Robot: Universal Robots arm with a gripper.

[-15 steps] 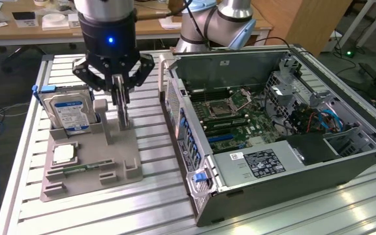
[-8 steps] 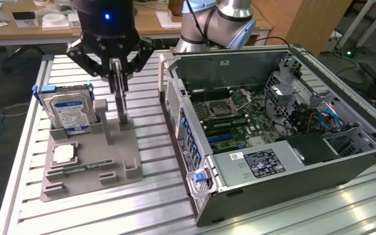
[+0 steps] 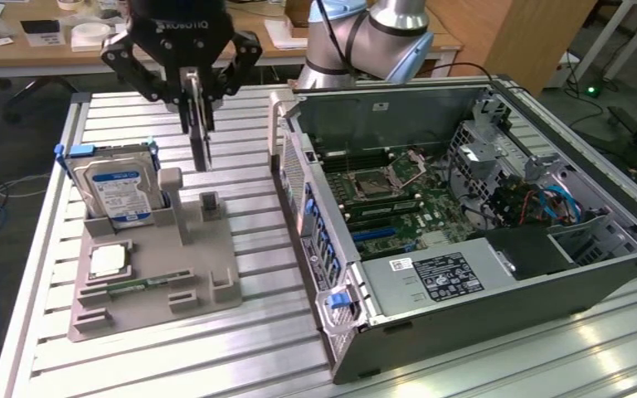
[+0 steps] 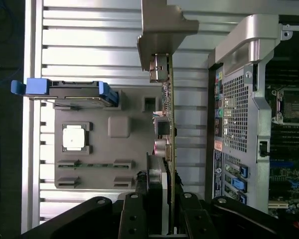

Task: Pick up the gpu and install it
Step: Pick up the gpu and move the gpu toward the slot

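The gpu [image 3: 199,141] is a thin dark card hanging edge-on and upright above the grey fixture [image 3: 202,265], clear of its slot post [image 3: 210,205]. My gripper [image 3: 193,98] is shut on the card's upper part. In the wrist view the gpu [image 4: 168,114] runs as a narrow strip from between my fingers [image 4: 134,209] out to its pale metal bracket [image 4: 162,30]. The open computer case [image 3: 463,215] lies to the exterior view's right of the card, with its motherboard [image 3: 407,207] exposed.
The fixture also carries a silver hard drive with a blue label [image 3: 119,186], a square processor [image 3: 109,261] and a green memory stick [image 3: 142,286]. The case's rear panel [image 4: 234,114] stands close beside the card. The slatted aluminium table [image 3: 252,348] lies underneath.
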